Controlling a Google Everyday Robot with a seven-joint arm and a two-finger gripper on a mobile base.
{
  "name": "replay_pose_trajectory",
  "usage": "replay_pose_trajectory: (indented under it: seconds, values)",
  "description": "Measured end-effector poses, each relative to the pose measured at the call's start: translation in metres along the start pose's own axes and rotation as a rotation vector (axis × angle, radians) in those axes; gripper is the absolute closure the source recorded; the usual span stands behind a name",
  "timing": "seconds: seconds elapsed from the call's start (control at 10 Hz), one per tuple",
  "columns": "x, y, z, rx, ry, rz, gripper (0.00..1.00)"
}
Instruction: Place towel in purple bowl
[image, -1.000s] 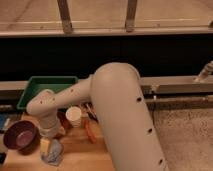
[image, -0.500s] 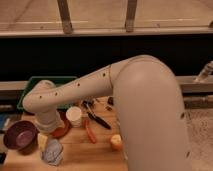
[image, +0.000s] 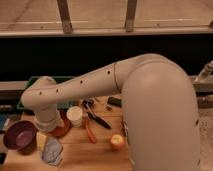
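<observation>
While my claw (image: 48, 131) hangs spread and empty, the small wrinkled grey-blue cloth towel (image: 51, 151) lies just below on the wooden counter (image: 100, 156), near the deep dark-purple bowl (image: 20, 136). Light, floppy; I'd pinch a raised middle fold.

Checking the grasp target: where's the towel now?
The towel lies lower left in the camera view, right of the purple bowl, just below the gripper.
</observation>
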Motion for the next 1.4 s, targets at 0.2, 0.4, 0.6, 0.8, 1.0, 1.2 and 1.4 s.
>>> replay_pose_trajectory:
  seconds: [0.2, 0.4, 0.6, 0.8, 1.0, 1.2, 1.4]
  values:
    - [-0.007, 0.002, 0.021, -0.015, 0.000, -0.026, 0.24]
    - [-0.004, 0.000, 0.021, -0.012, 0.009, -0.023, 0.24]
    - [-0.006, 0.002, 0.022, -0.013, 0.010, -0.032, 0.24]
    - [-0.017, 0.005, 0.035, -0.034, 0.013, -0.066, 0.24]
    - [-0.027, 0.007, 0.061, -0.070, 0.020, -0.098, 0.24]
    - [-0.030, 0.008, 0.085, -0.121, 0.033, -0.115, 0.24]
    - [-0.030, 0.008, 0.104, -0.163, 0.045, -0.118, 0.24]
